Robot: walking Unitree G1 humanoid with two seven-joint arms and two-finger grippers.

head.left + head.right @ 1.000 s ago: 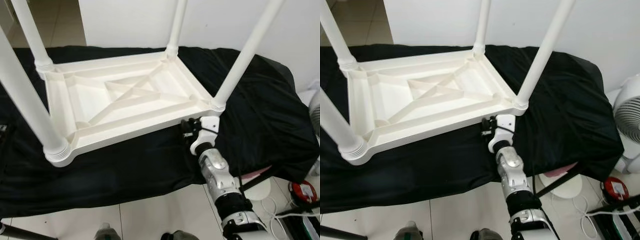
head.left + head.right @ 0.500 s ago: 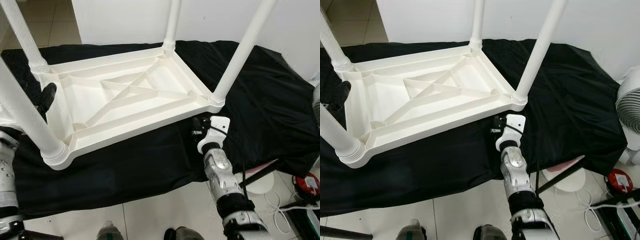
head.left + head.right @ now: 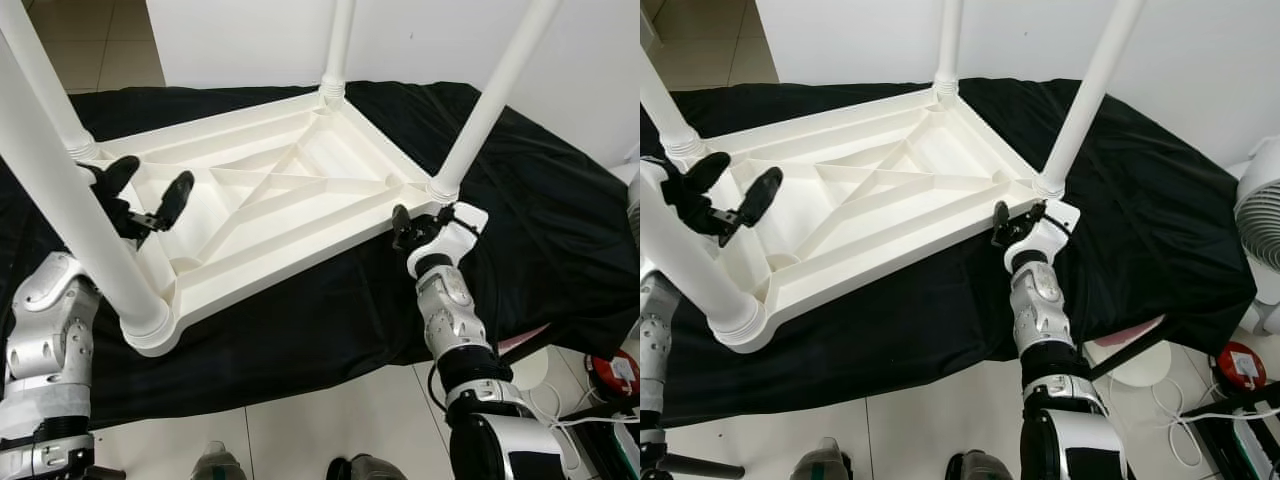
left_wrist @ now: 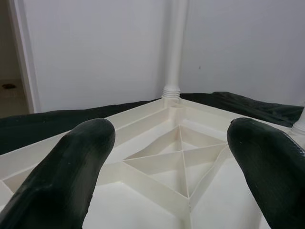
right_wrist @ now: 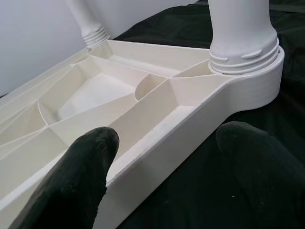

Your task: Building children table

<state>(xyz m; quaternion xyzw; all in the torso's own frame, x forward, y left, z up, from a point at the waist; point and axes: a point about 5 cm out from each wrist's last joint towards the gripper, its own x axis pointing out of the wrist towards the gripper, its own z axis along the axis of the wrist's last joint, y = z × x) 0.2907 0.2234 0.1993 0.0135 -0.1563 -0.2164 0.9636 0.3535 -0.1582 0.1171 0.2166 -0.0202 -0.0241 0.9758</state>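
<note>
Left eye view: white table [image 3: 270, 200] upside down on black cloth [image 3: 530, 210], four legs [image 3: 495, 95] screwed in and pointing up. Left gripper [image 3: 145, 195] over near-left end of ribbed underside, beside near-left leg [image 3: 70, 200], fingers spread wide, empty. Right gripper [image 3: 420, 225] at near-right corner, just below that leg's base, fingers wide apart with table's edge between them, not closed on it. Right wrist view: rim and threaded leg socket [image 5: 245, 52] ahead of parted fingers [image 5: 71, 176]. Fan [image 3: 1260, 215] and cables on floor at right.
</note>
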